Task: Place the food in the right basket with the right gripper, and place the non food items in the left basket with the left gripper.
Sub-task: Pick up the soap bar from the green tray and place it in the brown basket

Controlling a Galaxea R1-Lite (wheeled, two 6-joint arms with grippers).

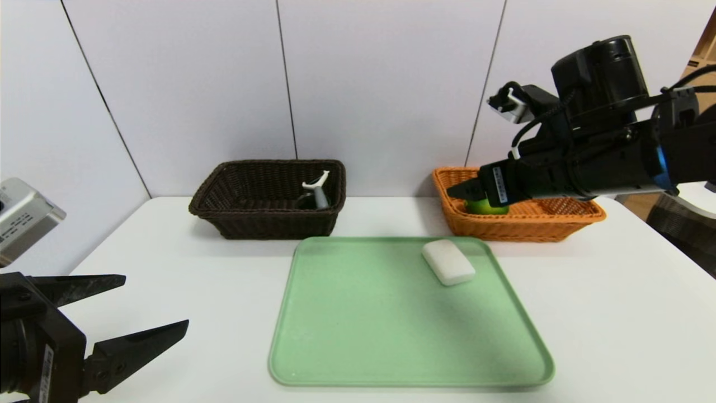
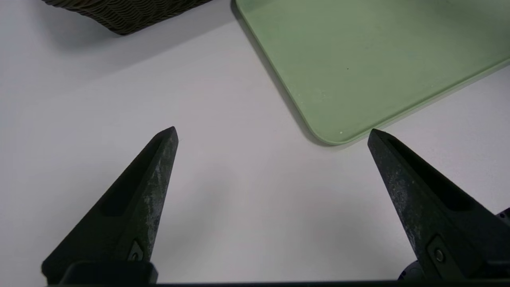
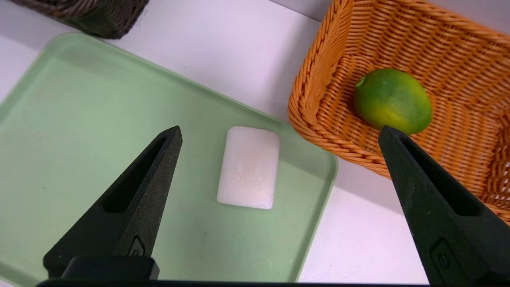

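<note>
Fruit (image 3: 392, 100) lay inside the orange basket (image 1: 559, 224), beyond the tray (image 1: 391, 336); peeler (image 1: 318, 190) sat in the dark basket (image 1: 251, 224). Soap block (image 1: 448, 261) remained on the tray's far right corner. Right end effector (image 3: 279, 131) hung wide, empty, above that corner; left end effector (image 2: 273, 133) wide, empty, off the tray's near left corner.

i see a white worktop (image 1: 587, 313) set against a pale grey panelled wall (image 1: 386, 84) with thin dark vertical seams. light is soft and even. at far right, something tan, perhaps cardboard (image 1: 706, 50), shows.
</note>
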